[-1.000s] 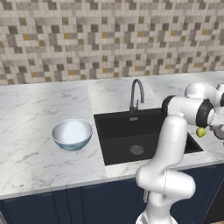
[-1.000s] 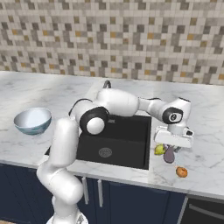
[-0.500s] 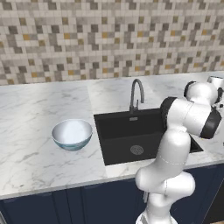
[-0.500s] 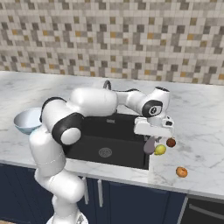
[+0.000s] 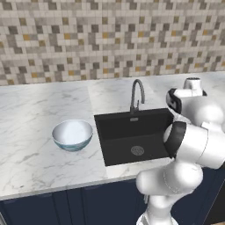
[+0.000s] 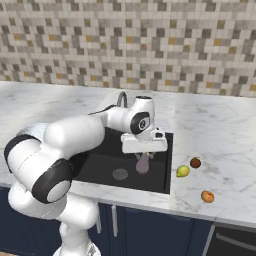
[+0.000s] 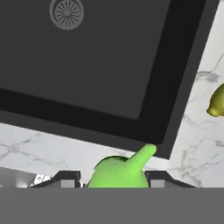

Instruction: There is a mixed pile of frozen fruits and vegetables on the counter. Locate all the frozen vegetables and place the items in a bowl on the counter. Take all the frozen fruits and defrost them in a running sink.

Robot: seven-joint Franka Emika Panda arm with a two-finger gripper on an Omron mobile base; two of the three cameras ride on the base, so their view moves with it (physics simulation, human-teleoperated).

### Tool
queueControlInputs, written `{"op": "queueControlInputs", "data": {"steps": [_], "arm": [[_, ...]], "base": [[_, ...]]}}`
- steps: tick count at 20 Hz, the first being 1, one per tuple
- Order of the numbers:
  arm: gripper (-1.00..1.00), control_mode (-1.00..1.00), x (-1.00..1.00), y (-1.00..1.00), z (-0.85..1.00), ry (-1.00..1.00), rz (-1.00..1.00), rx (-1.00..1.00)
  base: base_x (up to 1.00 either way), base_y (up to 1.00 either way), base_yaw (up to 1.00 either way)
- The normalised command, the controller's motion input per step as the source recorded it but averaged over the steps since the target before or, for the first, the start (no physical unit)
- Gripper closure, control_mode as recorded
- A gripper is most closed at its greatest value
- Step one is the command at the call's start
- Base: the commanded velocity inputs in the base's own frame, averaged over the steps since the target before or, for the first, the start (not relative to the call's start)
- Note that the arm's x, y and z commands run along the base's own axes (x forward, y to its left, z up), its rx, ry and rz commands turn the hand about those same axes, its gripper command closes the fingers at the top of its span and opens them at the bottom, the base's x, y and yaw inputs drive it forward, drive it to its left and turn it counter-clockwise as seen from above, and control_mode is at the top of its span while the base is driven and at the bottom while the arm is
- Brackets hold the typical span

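The arm is rising from the base, folding at a bulky elbow and reaching forward over the sink (image 6: 100,167), so that the wrist is pointing straight down. In the right base view the gripper (image 6: 143,161) is hanging above the right half of the black basin with a purple eggplant (image 6: 143,162) dangling between its fingers, narrow end up. The fingers are pinching that piece from both sides, so the hand is closed on it. In the hand view the eggplant's green cap and stem (image 7: 122,168) are sitting squarely between the two dark fingertips (image 7: 65,178).

Directly beneath the hand is lying the dark sink floor, with the round grey drain (image 7: 66,12) further along the hand's line of sight. The curved grey faucet (image 6: 121,98) is standing behind the wrist, close to the forearm.

On the white marble counter (image 6: 215,140), to the hand's right and beyond the basin's edge, three small pieces are resting apart from one another: a yellow-green ball (image 6: 183,171) nearest the hand, a dark reddish-brown lump (image 6: 195,162) just past it, and an orange piece (image 6: 207,196) farther out towards the counter's front edge.

The pale blue-white bowl (image 5: 72,135) is sitting well away on the other side of the sink.
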Motion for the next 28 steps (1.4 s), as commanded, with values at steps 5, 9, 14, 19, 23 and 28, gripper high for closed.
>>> {"op": "queueControlInputs", "data": {"steps": [5, 9, 14, 19, 23, 28], "arm": [[1.00, -1.00, -0.08, 0.99, 0.01, 0.00, 0.07, -0.10], [1.00, -1.00, 0.00, 1.00, 0.00, 0.09, 0.10, -0.11], [1.00, -1.00, 0.03, 1.00, 0.02, 0.08, 0.10, -0.06], [1.00, -1.00, 0.23, 1.00, 0.01, 0.14, 0.07, -0.05], [1.00, -1.00, 0.34, 1.00, 0.02, 0.12, 0.03, -0.06], [1.00, -1.00, 0.42, 0.95, 0.14, 0.16, 0.01, -0.08]], "base": [[0.00, 0.00, 0.00], [0.00, 0.00, 0.00], [0.00, 0.00, 0.00], [0.00, 0.00, 0.00], [0.00, 0.00, 0.00], [0.00, 0.00, 0.00]]}}
